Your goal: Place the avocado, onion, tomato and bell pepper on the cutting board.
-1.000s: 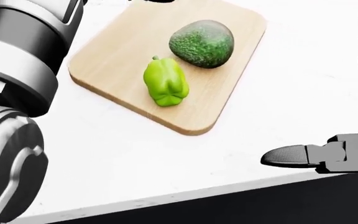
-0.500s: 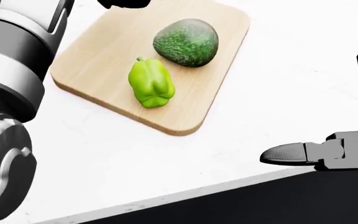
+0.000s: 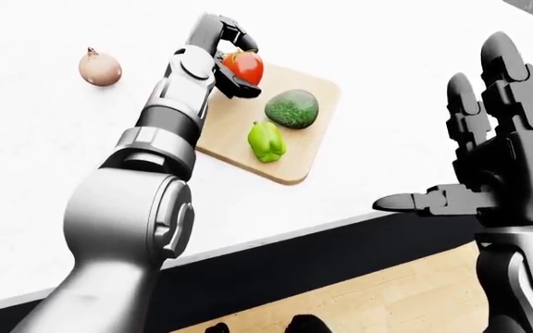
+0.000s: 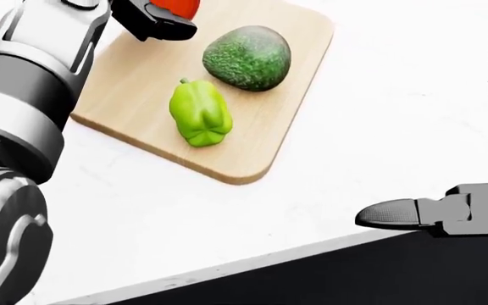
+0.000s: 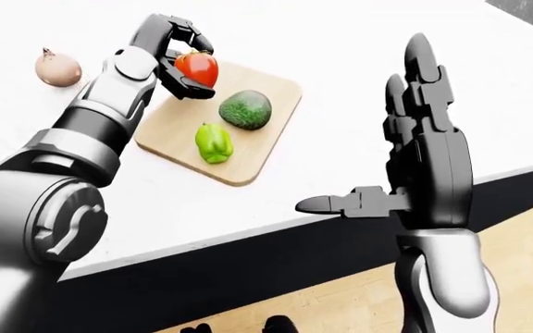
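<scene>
Onion (image 3: 99,67) lies alone at the left of the white worktop (image 3: 387,104). Left hand (image 3: 232,59) grips the tomato (image 3: 244,66) over the cutting board (image 3: 308,156) corner. Bell pepper (image 3: 265,141) and avocado (image 3: 292,109) sit on the board. Right hand (image 5: 415,166) spread wide, holding nothing.

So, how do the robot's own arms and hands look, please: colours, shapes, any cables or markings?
Both arms are built from glossy light-grey, rounded shells, with darker grey and black bands at the joints. The left hand and the right hand are matte black, each with thick, segmented fingers ending in rounded, finely textured tips. The right forearm narrows into a pale grey wrist. No cables or printed markings show.
</scene>
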